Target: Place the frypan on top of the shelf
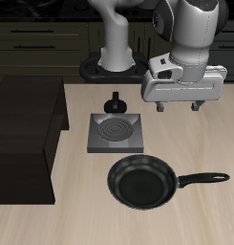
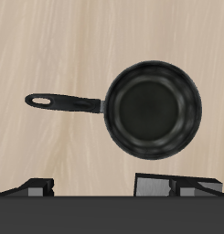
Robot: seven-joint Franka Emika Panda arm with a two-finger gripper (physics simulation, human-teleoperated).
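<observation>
The frypan (image 1: 142, 182) is a round black shallow pan lying flat on the table near the front edge, its long handle (image 1: 201, 179) pointing away from the shelf. The shelf (image 1: 23, 134) is a large dark wooden unit with a flat top at the table's side. My gripper (image 1: 178, 107) hangs open and empty in the air, above and behind the pan, apart from it. In the wrist view the frypan (image 2: 152, 108) and its handle (image 2: 63, 102) lie below the open gripper (image 2: 109, 190), with both fingertips (image 2: 36, 187) showing. The shelf is out of the wrist view.
A square grey stove plate (image 1: 116, 131) with a spiral coil sits between the frypan and the robot's base. A small black control knob (image 1: 115, 100) stands just behind it. Dark cabinets line the back.
</observation>
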